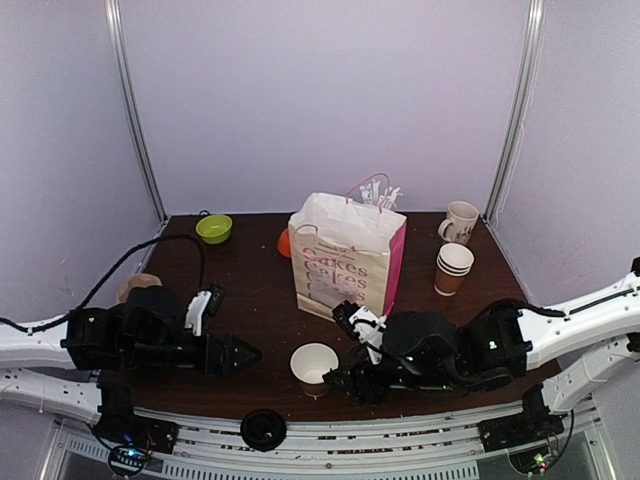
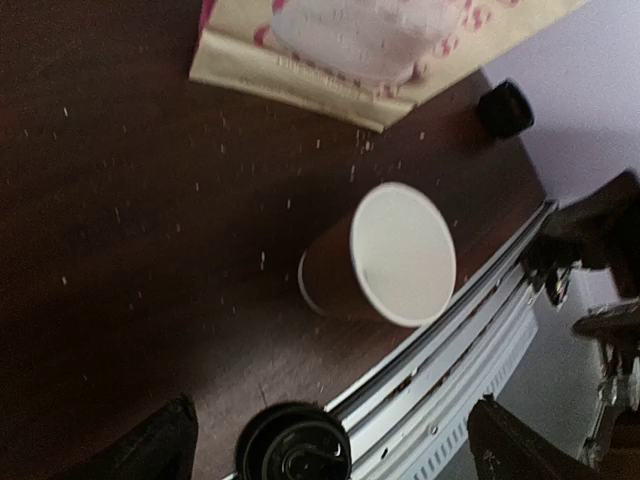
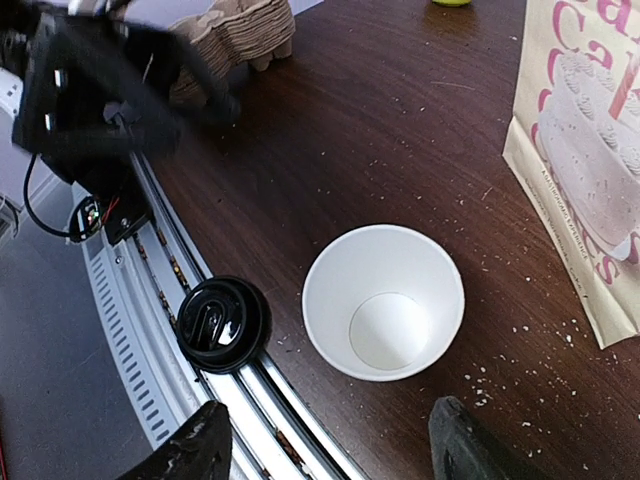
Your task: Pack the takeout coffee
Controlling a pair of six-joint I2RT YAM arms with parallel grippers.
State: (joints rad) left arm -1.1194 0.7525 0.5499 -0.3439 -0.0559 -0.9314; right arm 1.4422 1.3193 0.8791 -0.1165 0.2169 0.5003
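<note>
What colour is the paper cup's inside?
White; the paper cup shows it best in the right wrist view.

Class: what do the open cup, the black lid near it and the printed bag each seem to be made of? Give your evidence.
Cup: paper, likely; matte brown wall, smooth white inside, thin rolled rim.
Lid: probably plastic; glossy black with moulded ridges.
Bag: paper; creased matte cream sides, pink print.

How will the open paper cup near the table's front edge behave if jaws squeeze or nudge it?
The cup looks empty, so probably light and apt to slide or tip when nudged. With the lid off, the thin paper rim likely buckles under a firm squeeze.
</note>
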